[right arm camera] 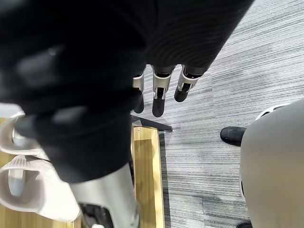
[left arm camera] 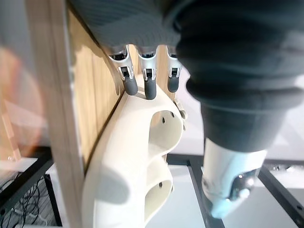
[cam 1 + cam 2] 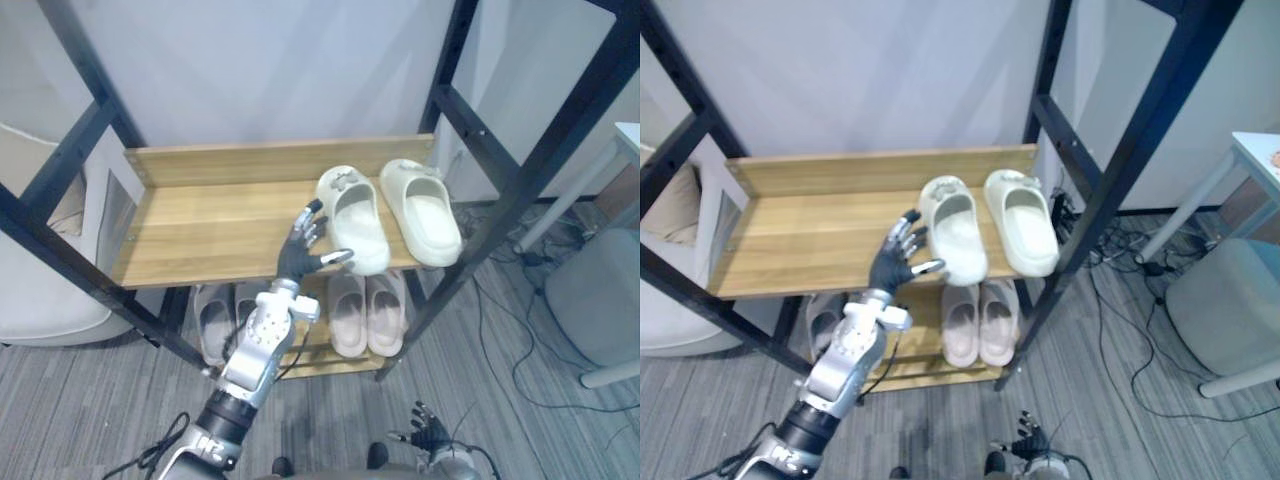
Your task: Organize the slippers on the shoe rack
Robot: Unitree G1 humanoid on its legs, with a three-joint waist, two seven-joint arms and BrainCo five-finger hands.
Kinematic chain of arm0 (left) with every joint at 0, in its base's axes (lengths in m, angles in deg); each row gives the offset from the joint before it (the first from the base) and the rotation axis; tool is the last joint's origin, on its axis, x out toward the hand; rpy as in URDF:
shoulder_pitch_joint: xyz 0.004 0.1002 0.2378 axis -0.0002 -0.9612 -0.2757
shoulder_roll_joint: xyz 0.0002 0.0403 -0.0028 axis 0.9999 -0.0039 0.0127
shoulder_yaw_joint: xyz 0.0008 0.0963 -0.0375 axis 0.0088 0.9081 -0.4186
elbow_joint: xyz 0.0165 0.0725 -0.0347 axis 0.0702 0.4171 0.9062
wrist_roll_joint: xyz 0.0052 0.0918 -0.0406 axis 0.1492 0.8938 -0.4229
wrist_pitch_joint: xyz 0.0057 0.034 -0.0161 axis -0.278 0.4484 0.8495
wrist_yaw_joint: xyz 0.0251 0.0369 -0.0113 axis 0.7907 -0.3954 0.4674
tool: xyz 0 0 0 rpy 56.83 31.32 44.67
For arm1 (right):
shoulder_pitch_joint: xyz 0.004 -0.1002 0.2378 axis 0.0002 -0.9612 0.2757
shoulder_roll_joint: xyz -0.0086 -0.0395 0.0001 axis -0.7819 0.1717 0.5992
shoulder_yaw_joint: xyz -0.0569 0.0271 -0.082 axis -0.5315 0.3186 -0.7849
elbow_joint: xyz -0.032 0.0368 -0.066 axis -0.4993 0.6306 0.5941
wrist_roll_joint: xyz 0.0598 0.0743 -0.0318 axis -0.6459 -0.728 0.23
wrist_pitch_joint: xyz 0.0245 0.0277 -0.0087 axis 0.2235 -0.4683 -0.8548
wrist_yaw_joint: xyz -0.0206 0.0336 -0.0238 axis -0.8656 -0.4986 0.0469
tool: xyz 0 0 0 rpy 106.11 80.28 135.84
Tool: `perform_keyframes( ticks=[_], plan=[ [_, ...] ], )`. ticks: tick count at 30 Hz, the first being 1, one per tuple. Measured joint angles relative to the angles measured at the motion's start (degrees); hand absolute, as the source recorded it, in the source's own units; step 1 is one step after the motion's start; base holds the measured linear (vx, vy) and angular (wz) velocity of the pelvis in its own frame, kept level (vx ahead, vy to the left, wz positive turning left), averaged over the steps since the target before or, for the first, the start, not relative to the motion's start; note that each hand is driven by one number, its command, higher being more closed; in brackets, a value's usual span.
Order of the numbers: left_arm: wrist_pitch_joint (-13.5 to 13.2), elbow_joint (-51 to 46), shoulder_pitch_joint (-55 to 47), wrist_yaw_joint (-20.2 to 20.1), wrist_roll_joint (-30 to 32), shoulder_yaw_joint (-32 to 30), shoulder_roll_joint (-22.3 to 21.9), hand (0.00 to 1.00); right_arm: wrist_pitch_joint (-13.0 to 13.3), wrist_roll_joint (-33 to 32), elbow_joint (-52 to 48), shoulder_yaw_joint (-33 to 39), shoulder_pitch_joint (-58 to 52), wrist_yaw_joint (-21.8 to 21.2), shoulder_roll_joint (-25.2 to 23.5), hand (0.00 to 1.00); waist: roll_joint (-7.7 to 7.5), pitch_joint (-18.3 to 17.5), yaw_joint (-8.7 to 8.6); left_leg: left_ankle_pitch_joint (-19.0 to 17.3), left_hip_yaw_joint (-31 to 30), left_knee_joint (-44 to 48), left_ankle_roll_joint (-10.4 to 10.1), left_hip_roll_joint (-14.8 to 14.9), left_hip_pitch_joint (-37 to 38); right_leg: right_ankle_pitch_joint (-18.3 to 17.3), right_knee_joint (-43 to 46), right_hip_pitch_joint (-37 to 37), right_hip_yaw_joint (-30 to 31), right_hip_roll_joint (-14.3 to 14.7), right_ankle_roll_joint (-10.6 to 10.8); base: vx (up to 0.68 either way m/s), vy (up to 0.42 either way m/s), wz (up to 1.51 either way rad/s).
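– Reaching toward the shoe rack (image 3: 90, 72), is it? Where does the robot's left hand (image 3: 300, 252) sit?
– Over the front edge of the upper shelf (image 3: 210, 225), right of its middle, just beside the inner cream slipper (image 3: 355, 215). Its fingers (image 2: 149, 88) are straight and spread wide, with their dark tips touching that slipper's left side wall. The thumb points across toward the heel, and it cannot be told whether it touches
– So nothing is gripped?
– No, the hand lies flat-fingered against the slipper and holds nothing
– And the slippers themselves?
– Two cream ones lie side by side at the right end of the upper shelf, soles down, toes toward the back board, heels at the front edge. The inner one's heel hangs a little past that edge. The outer cream slipper (image 3: 425, 215) lies just beside it, next to the rack's right front post
– What about lower down?
– On the lower shelf (image 3: 315, 365) a grey pair (image 3: 215, 320) sits toward the left and a pale pink pair (image 3: 367, 315) toward the right, under the cream ones. The slippers of each pair lie side by side
– And the other hand?
– The right hand (image 3: 430, 437) hangs low over the grey striped floor (image 3: 500, 400) in front of the rack, its fingers (image 1: 159, 102) straight and relaxed, holding nothing
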Motion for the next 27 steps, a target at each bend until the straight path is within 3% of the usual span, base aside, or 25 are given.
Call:
perform_keyframes(
  ticks=[15, 27],
  plan=[
    [0.25, 10.85, 9.77, 1.43, 1.23, -1.47, -0.36, 0.00, -0.07, 0.00, 0.58, 0.07, 0.41, -0.03, -0.01, 0.00, -0.59, -0.17, -0.69, 0.01, 0.65, -0.10, 0.02, 0.14, 0.05, 0.09, -0.32, -0.37, 0.64, -0.05, 0.04, 0.00, -0.002, -0.01],
    [0.79, 11.38, 10.12, 1.35, 3.65, -4.17, 0.06, 0.00, -0.09, 0.01, 0.56, 0.57, 0.43, -0.10, -0.25, 0.00, -1.05, -0.17, -1.02, -0.02, 1.81, -0.10, 0.03, 0.14, 0.12, 0.52, -0.41, -0.97, 1.86, -0.08, 0.10, -0.02, -0.006, -0.05]
  ],
)
